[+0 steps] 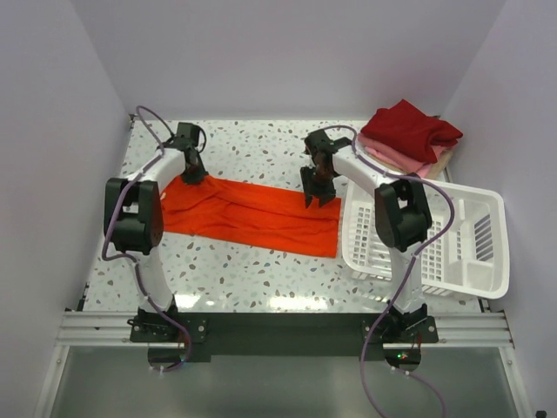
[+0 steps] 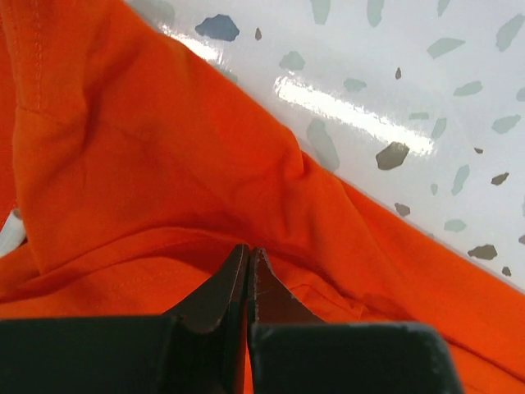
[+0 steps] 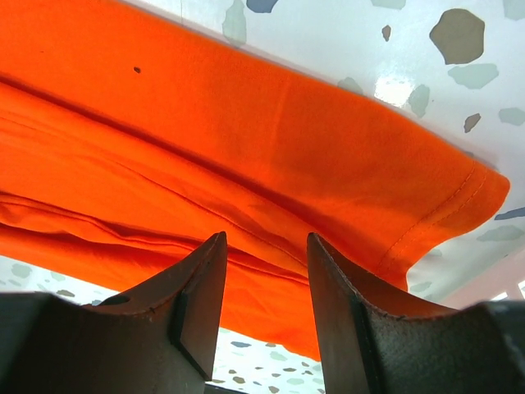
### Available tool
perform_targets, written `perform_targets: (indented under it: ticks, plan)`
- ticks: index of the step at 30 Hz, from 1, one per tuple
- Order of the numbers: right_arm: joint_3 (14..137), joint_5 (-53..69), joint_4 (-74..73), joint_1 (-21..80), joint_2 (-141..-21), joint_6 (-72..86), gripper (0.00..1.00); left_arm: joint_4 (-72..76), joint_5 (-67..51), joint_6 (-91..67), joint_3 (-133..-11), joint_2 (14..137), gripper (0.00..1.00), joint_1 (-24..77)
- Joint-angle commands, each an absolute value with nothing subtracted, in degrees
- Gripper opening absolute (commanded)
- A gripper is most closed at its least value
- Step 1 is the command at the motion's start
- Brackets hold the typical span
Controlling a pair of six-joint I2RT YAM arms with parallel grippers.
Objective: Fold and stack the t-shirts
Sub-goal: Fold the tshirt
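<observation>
Where overhead hides grips, wrist views: left hand [image 2: 248,251] pinching orange t-shirt [image 2: 156,156], right hand [image 3: 265,240] apart.

White basket [image 1: 361,252] on speckled table [image 1: 261,148]

4 t-shirts: 1 orange-red t-shirt [image 1: 252,213] spread, 3 folded at 1 o'clock (dark red [image 1: 409,129], pink [image 1: 396,158], beige [image 1: 440,163]). 1 basket [image 1: 452,248] at 3 o'clock. 2 hands: left hand [image 1: 195,176], right hand [image 1: 318,198].

Basket [image 1: 357,248] blocks R side; folded stack [image 1: 409,131] fills far R corner; table [image 1: 252,152] free behind orange shirt [image 1: 252,213].
</observation>
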State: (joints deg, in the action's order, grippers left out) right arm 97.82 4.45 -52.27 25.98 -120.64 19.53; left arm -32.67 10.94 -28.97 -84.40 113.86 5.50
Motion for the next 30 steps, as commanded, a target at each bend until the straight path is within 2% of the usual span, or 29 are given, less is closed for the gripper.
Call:
perform_targets:
  ticks: [1, 24, 30]
  plan:
    - [97.6, 4.2, -51.7, 26.6, -117.1, 20.3, 0.48, -31.2, 11.4, -29.5, -81.5, 107.0, 0.0, 6.2]
    - [101.3, 2.5, -53.6, 27.8, -118.8, 21.3, 0.49, -32.6, 7.5, -32.0, -62.7, 90.0, 0.0, 8.8]
    - [102.2, 2.2, -54.0, 28.3, -119.4, 21.8, 0.49, -34.2, 6.9, -31.7, -59.8, 86.6, 0.12, 9.1]
